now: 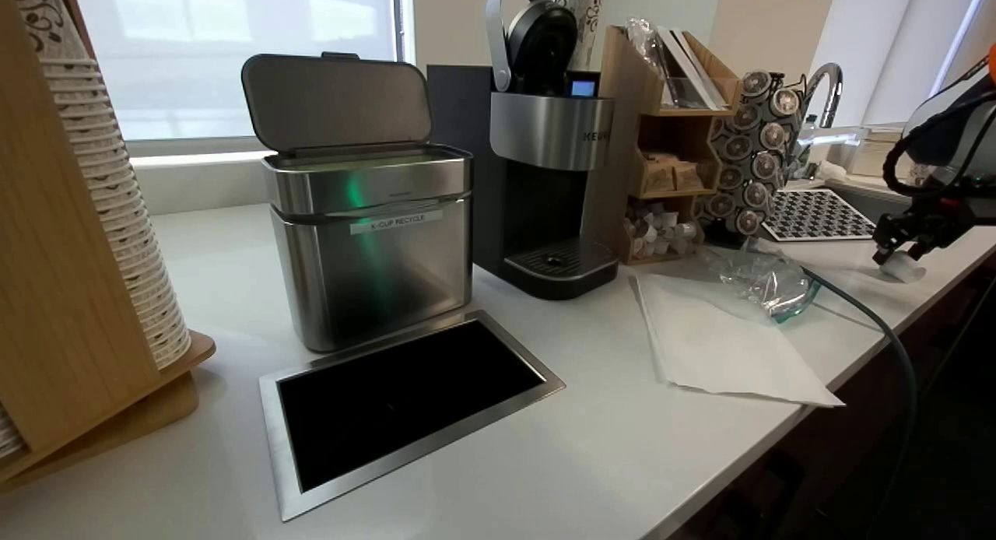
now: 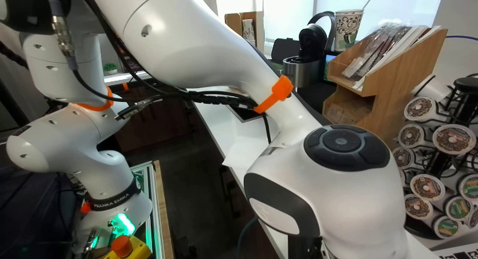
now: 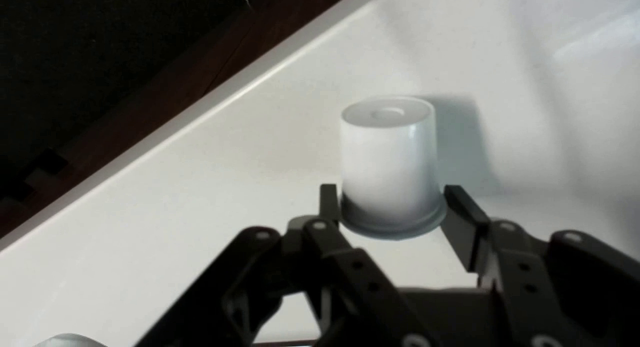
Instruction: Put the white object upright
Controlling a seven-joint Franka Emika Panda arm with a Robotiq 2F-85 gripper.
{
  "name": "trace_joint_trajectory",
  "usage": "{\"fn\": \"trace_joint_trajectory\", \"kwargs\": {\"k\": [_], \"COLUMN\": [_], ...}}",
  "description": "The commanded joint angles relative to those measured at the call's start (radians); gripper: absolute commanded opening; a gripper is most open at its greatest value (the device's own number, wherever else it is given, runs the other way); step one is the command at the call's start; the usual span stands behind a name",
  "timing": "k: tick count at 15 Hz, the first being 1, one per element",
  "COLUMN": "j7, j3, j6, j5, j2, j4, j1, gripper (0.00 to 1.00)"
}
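Note:
The white object is a small white cup [image 3: 390, 162], shaped like a coffee pod. In the wrist view its flat closed base faces away from the gripper and its wider rim sits between the fingertips. My gripper [image 3: 386, 199] has one finger against each side near the rim, closing on the cup. In an exterior view the cup [image 1: 903, 268] shows tilted under the dark gripper [image 1: 899, 252], at or close to the counter surface. I cannot tell whether the cup touches the counter. The fingers and cup are out of view where the arm's white hand [image 2: 336, 206] fills the foreground.
The white counter [image 3: 225, 187] has a front edge close beside the cup, with dark floor beyond. A clear plastic bag [image 1: 766, 279], a paper sheet [image 1: 724, 341], a cable [image 1: 879, 318], a black-and-white board [image 1: 817, 215] and a pod rack [image 1: 751, 155] are nearby.

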Motion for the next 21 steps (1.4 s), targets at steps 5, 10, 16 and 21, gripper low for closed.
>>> {"fn": "trace_joint_trajectory", "kwargs": {"k": [5,10,16,21], "j7": [0.146,0.287,0.576,0.721], "j3": [-0.027,-0.042,-0.154,-0.339], "j6": [0.041,0.173,0.381,0.507], "j5": [-0.022,0.011,0.006,0.033], "j2": [-0.028,-0.060,-0.046,0.000], "j4": [-0.044,-0.103,-0.176,-0.215], "j1": [0.034,0.076,0.219,0.416], "gripper": [0.29,0.29,0.29,0.29]}}
